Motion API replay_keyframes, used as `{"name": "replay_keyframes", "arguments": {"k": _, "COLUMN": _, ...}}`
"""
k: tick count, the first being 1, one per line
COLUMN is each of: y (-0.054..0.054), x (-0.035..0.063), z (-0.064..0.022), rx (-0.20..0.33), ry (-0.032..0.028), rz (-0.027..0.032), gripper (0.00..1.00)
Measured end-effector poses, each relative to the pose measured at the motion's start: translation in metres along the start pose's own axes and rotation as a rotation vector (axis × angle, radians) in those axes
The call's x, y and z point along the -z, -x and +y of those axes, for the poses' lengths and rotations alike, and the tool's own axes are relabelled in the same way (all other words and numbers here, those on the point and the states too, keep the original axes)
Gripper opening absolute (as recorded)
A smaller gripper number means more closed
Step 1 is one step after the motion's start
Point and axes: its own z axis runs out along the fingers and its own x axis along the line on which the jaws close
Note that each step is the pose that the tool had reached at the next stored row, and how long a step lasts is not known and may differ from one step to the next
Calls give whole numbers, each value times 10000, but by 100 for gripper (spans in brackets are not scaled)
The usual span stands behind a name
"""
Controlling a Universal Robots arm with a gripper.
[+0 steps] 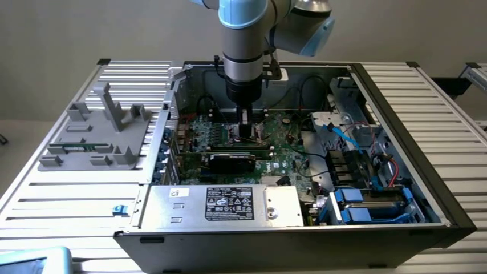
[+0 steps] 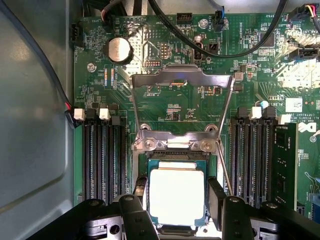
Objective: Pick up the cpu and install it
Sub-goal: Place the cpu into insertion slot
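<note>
The cpu (image 2: 176, 196), a small square chip with a bright silver top and a greenish rim, lies flat between my two black fingers. My gripper (image 2: 178, 190) is shut on the cpu, one finger (image 2: 140, 192) against each side edge. The chip sits right over the socket (image 2: 175, 145) on the green motherboard (image 2: 165, 110), and I cannot tell whether it rests in it. The socket's metal load plate (image 2: 182, 77) is swung open behind it. In the exterior view my gripper (image 1: 245, 136) reaches down low into the open computer case (image 1: 396, 114).
Black memory slots (image 2: 102, 155) flank the socket on both sides, with one stick (image 2: 285, 165) fitted. Black cables (image 2: 215, 45) cross above the load plate. A black card (image 1: 239, 160) and a silver box (image 1: 220, 205) lie nearby in the case. A grey fixture (image 1: 99, 137) stands on the table at the exterior view's left.
</note>
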Motion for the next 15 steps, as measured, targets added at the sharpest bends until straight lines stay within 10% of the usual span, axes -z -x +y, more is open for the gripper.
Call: {"name": "replay_keyframes", "arguments": {"k": 15, "y": 4, "x": -1, "z": 26, "rx": -150, "ry": -55, "rz": -8, "gripper": 56}}
